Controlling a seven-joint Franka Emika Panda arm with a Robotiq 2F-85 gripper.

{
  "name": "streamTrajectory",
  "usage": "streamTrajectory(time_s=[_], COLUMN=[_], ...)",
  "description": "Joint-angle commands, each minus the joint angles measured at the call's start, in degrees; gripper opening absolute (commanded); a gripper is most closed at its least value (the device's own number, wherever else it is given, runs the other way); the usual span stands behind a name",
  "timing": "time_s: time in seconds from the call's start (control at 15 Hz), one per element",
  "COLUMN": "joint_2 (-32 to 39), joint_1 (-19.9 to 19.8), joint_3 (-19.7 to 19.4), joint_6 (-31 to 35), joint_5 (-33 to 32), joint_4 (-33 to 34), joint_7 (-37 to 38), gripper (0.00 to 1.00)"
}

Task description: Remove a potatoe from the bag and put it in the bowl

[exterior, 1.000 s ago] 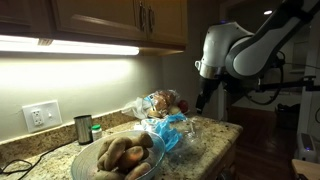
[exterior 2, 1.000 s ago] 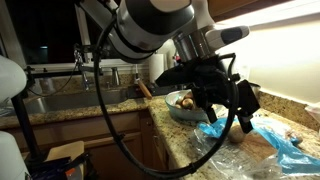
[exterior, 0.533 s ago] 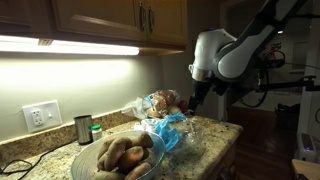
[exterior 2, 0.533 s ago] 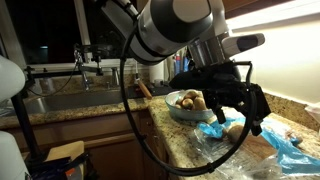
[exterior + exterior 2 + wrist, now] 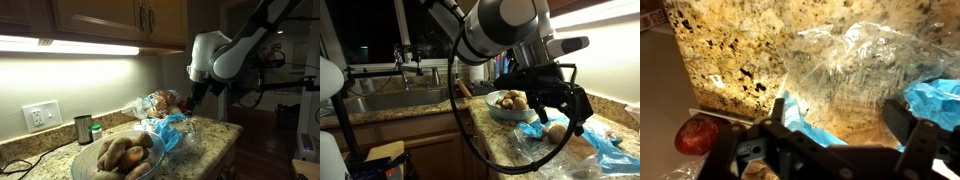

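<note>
A clear glass bowl at the counter's front holds several potatoes; it also shows in an exterior view. A clear and blue plastic bag lies on the granite counter, with a potato showing at its mouth. In the wrist view the bag fills the middle, its blue part at right. My gripper hangs above the bag, open and empty. In both exterior views the gripper is just over the bag.
A metal cup and a small green-lidded jar stand by the wall. A packet of produce lies behind the bag. A sink sits at the counter's far end. A red onion shows low left in the wrist view.
The arm has moved a little toward the bag and lower; the gripper has stayed open. The bag and bowl have not moved.
</note>
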Motion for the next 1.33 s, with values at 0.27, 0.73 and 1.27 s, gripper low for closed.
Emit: streamTrajectory(time_s=[0.27, 0.73, 1.27], joint_2=[7.15, 13.55, 17.69], joint_1=[2.37, 5.11, 6.82], joint_3=[-2.72, -2.86, -2.54], joint_6=[0.81, 2.61, 4.2], joint_5=[0.06, 5.85, 11.88], joint_4=[4.86, 10.05, 13.1], joint_7=[0.15, -3.96, -9.65], gripper=[1.0, 1.0, 1.0])
